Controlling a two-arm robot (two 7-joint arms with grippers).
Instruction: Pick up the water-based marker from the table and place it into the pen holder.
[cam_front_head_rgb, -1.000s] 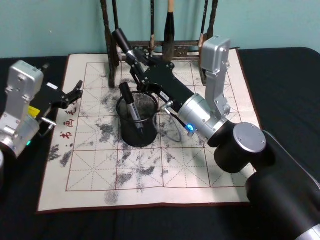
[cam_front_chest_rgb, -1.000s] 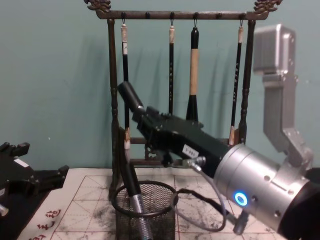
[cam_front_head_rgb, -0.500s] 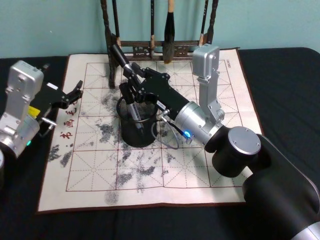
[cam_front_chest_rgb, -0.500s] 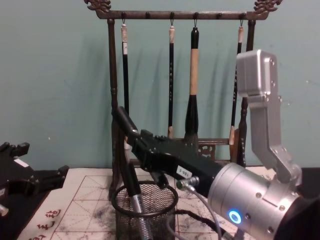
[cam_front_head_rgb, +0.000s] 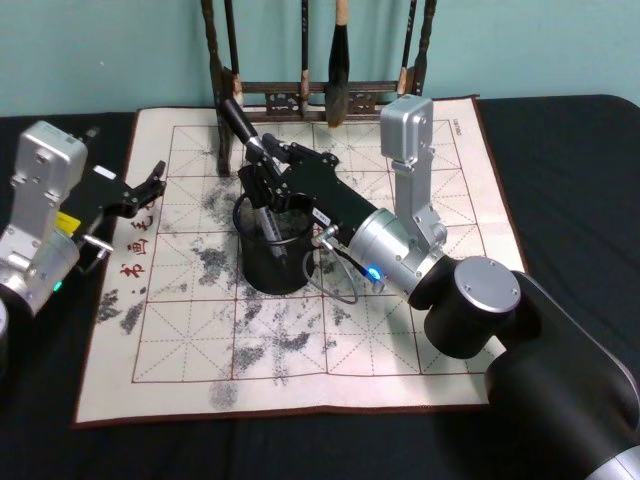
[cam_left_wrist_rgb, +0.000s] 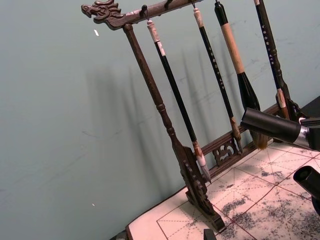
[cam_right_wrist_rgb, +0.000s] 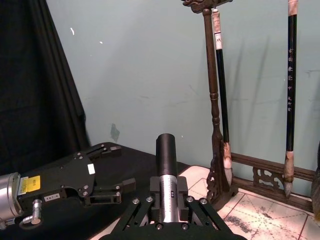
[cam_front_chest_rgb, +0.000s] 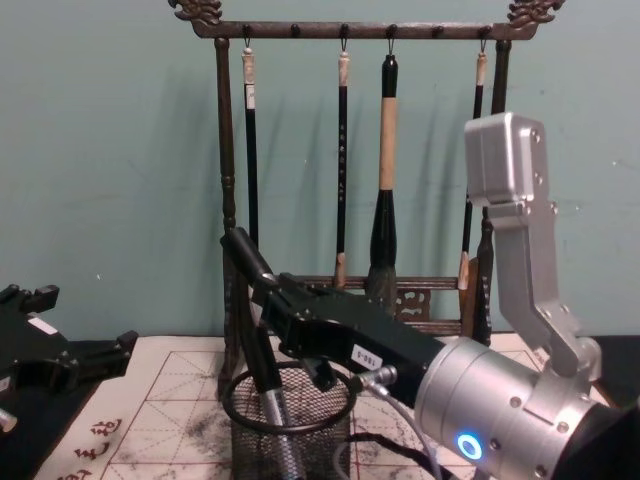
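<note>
The pen holder (cam_front_head_rgb: 272, 268) is a black wire-mesh cup standing on the cream mat (cam_front_head_rgb: 300, 350). Inside it leans one black-capped, silver-bodied marker (cam_front_chest_rgb: 264, 366). My right gripper (cam_front_head_rgb: 264, 178) hovers just over the cup's far rim, shut on a second water-based marker (cam_front_head_rgb: 238, 122). This marker slants, with its black cap up and back toward the rack. In the right wrist view its cap (cam_right_wrist_rgb: 166, 152) rises from between the fingers (cam_right_wrist_rgb: 134, 216). Its lower end is hidden behind the gripper (cam_front_chest_rgb: 278, 300). My left gripper (cam_front_head_rgb: 150, 185) rests open at the mat's left edge.
A dark wooden brush rack (cam_front_head_rgb: 300, 95) with several hanging brushes (cam_front_chest_rgb: 386, 130) stands right behind the cup, close to the raised marker cap. The right arm's elbow (cam_front_head_rgb: 405, 130) reaches over the mat's middle and right side. Black tabletop (cam_front_head_rgb: 560, 180) surrounds the mat.
My right gripper has come down and toward me with its marker, from beside the rack to just above the cup's rim. The left arm and the marker in the cup stayed still.
</note>
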